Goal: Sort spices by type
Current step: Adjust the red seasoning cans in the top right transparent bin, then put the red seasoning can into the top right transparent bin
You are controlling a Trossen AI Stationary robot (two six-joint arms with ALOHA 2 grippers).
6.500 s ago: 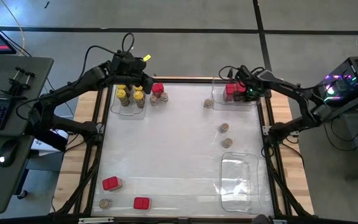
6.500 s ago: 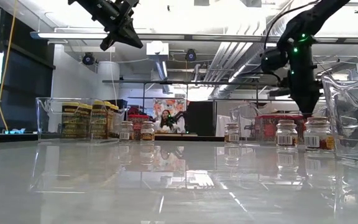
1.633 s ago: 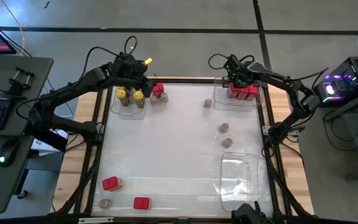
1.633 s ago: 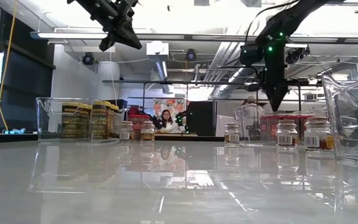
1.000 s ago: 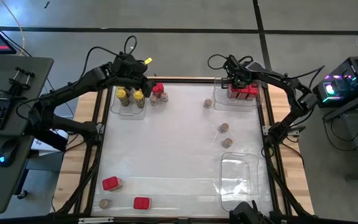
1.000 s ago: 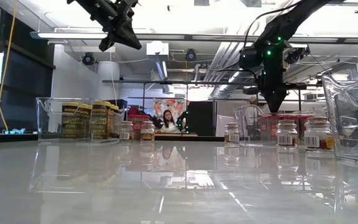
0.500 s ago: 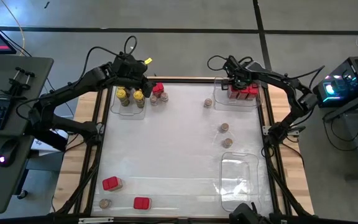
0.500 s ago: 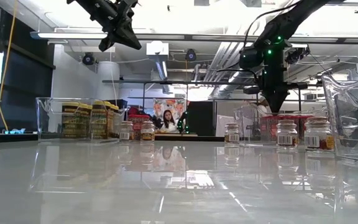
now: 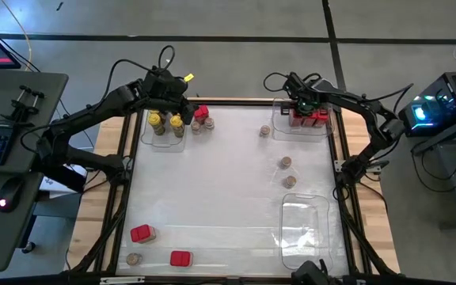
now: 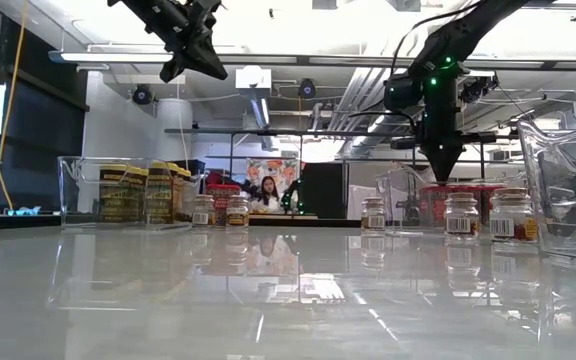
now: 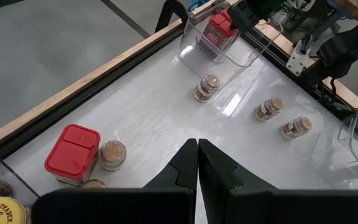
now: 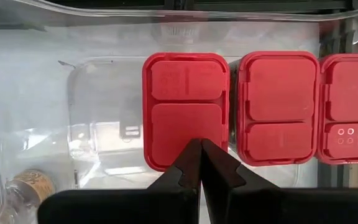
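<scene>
Three red square-topped boxes (image 12: 186,109) stand side by side in the clear tray (image 9: 279,127) at the far right. My right gripper (image 12: 199,146) is shut and points down just above the leftmost box (image 10: 440,178); I see no touch. Yellow-lidded jars (image 9: 165,121) stand in the far-left tray. My left gripper (image 11: 196,146) is shut and hangs high over that tray (image 10: 213,68). Beside that tray stand a red box (image 9: 201,112) and tan-lidded jars (image 11: 112,152).
Tan-lidded jars stand loose on the table: one by the red tray (image 9: 265,131), two toward the right (image 9: 286,162), (image 9: 289,182). Two red boxes (image 9: 141,233), (image 9: 180,258) and a tan-lidded jar (image 9: 133,259) sit near left. A clear tray (image 9: 305,226) lies near right.
</scene>
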